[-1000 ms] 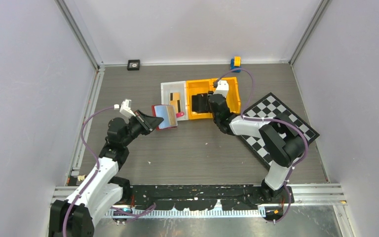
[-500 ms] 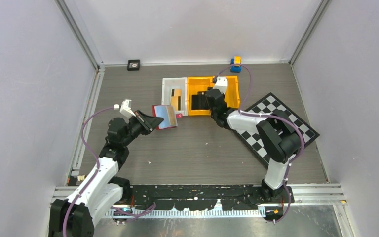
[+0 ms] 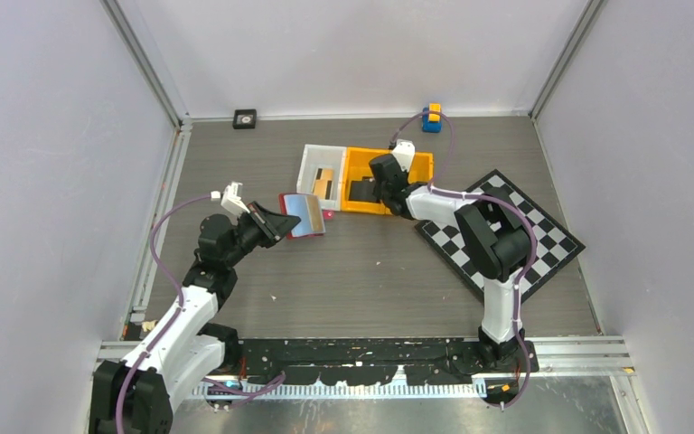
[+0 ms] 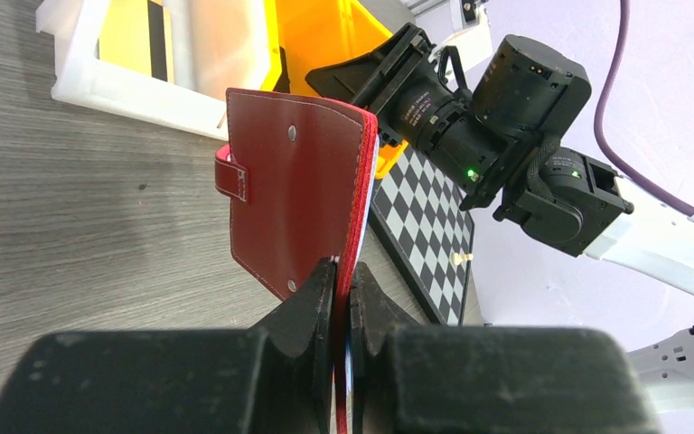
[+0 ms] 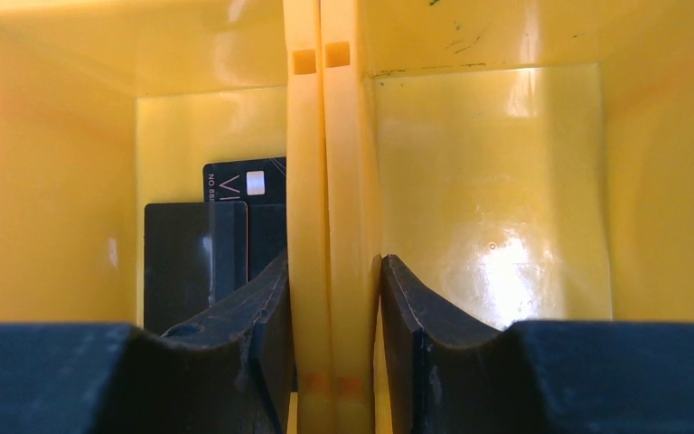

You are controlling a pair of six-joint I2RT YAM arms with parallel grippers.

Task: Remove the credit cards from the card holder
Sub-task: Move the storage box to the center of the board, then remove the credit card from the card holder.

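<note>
- Saw a flat red card holder (image 4: 298, 194) held up off the table, pinched at its bottom edge by the left gripper (image 4: 342, 280).
- Saw its little snap tab hanging loose and pale bluish sleeves on the other side.
- Saw a tan credit card (image 3: 324, 181) with a dark stripe in the white bin (image 3: 308, 163).
- Saw black cards (image 5: 201, 249) lying overlapped in the yellow bin (image 5: 506, 181).

Grey wood-grain worktop (image 3: 352, 271) sat boxed by plain pale walls (image 3: 352, 54); aluminium posts (image 3: 144, 61) ran up back corners; light was even.
</note>
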